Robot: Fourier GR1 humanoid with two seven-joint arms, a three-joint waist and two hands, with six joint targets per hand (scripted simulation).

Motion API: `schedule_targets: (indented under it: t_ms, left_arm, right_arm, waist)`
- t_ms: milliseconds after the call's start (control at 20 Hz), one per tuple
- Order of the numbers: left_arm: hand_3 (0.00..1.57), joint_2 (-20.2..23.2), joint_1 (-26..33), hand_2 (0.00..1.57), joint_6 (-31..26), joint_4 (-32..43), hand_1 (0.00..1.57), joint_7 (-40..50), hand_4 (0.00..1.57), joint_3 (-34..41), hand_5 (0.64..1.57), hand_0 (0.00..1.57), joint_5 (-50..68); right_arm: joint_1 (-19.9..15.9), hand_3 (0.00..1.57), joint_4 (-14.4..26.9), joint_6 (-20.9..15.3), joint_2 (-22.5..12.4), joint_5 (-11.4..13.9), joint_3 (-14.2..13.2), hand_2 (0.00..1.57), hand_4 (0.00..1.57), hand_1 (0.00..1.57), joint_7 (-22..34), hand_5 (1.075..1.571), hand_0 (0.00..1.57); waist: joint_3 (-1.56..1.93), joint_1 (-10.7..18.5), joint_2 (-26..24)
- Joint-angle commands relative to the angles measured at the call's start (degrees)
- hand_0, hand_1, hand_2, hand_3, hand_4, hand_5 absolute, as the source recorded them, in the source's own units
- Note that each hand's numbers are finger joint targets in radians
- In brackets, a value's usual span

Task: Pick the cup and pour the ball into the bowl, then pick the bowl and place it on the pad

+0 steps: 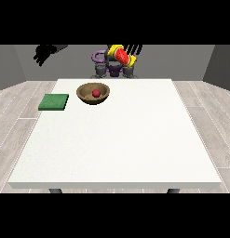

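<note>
I am standing behind the white counter (135, 139) with both arms raised above its far edge. My hand at the view's right (131, 48) is grasping the cup (120, 55), a yellow cup with a red watermelon pattern; I am holding it up in the air, tilted over on its side, above and just behind the counter's far edge, in front of my torso. My fingers are showing as dark curled shapes over the cup's upper end.

My hand at the view's left (43, 53) is hanging in the air well off to the side, above and beyond the counter's far left corner. It is holding nothing, and its fingers are drooping downward, relaxed.

The brown bowl (93, 93) is sitting upright on the counter near the far edge, slightly left of centre, below and to the left of the tilted cup. The red ball (95, 93) is lying inside it, at the bottom. The green pad (54, 102) is lying flat on the counter's left side, near the bowl but apart from it, with a strip of bare counter between them.
</note>
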Motion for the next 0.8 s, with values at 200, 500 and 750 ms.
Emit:
schedule_targets:
  t_ms: [200, 500, 750]
  left_arm:
    - [0.0, 1.5, 1.8, 0.0, -5.9, -10.8, 0.0, -10.7, 1.07, 24.9, 1.571, 0.0, 33.0]
    - [0.0, 9.8, 3.7, 0.0, -23.8, -11.7, 0.0, -16.3, 1.05, 35.1, 1.563, 0.0, 49.3]
    - [0.0, 17.3, 2.0, 0.0, -31.0, -11.0, 0.0, -13.7, 1.05, 39.9, 1.555, 0.0, 54.9]
  right_arm:
    - [1.4, 0.0, 0.2, -5.3, 5.0, 2.9, 1.9, 0.0, 0.77, 0.0, -1.4, 1.556, 0.0]
    - [3.7, 0.0, 1.1, -10.9, 11.3, 5.8, 3.1, 0.0, 0.73, 0.0, -7.2, 1.566, 0.0]
    - [0.9, 0.0, 5.4, -10.2, 13.2, 5.2, 3.2, 0.0, 0.74, 0.0, -12.1, 1.567, 0.0]
  waist:
    - [-0.11, 5.7, 2.4]
    - [0.4, 9.7, 6.3]
    - [0.56, 9.4, 10.9]
